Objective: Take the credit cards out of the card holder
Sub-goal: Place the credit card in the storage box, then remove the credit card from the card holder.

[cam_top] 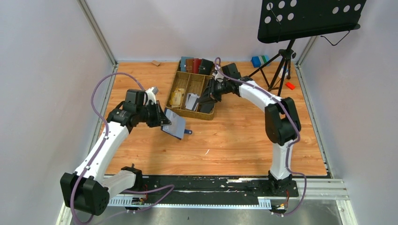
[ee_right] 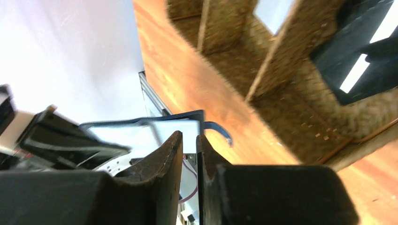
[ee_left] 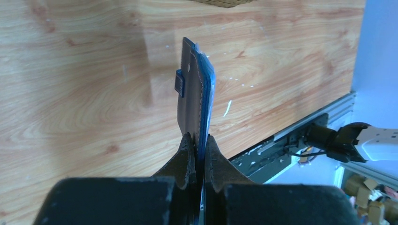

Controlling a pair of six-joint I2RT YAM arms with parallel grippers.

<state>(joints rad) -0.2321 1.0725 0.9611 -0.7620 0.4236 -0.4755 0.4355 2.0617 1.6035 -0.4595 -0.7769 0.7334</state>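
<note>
1. While pinched at one short end, hangs clear of the table (cam_top: 244,145): card holder (cam_top: 175,123), clamped tight in the left gripper (ee_left: 199,143), left of centre and on the near side of the wicker tray (cam_top: 187,112).
2. Runs its long axis straight out from those fingers, toward the table's middle and the right arm's side. Stands edge-on to the left wrist camera and turns a broad face up to the top camera.
3. Looks navy with a bright blue edge, pale stitching down the seam and a small tab (ee_left: 179,83) jutting from one side. Reads pale grey-blue from above. Cannot tell whether any card remains in the pockets.
4. Over the tray's right-hand side, well apart from the holder: right gripper (ee_right: 189,140), jaws drawn almost together with only a slit between, nothing seen in them.
5. Lying in the tray: white credit cards (cam_top: 191,101), with tan cards (cam_top: 177,97) in the compartment just to their left.
6. Probably falls to the right arm, the free one, to make the next pull. Calls for a swing toward the robot's left and the near edge, meeting the holder's free end along its axis.
</note>
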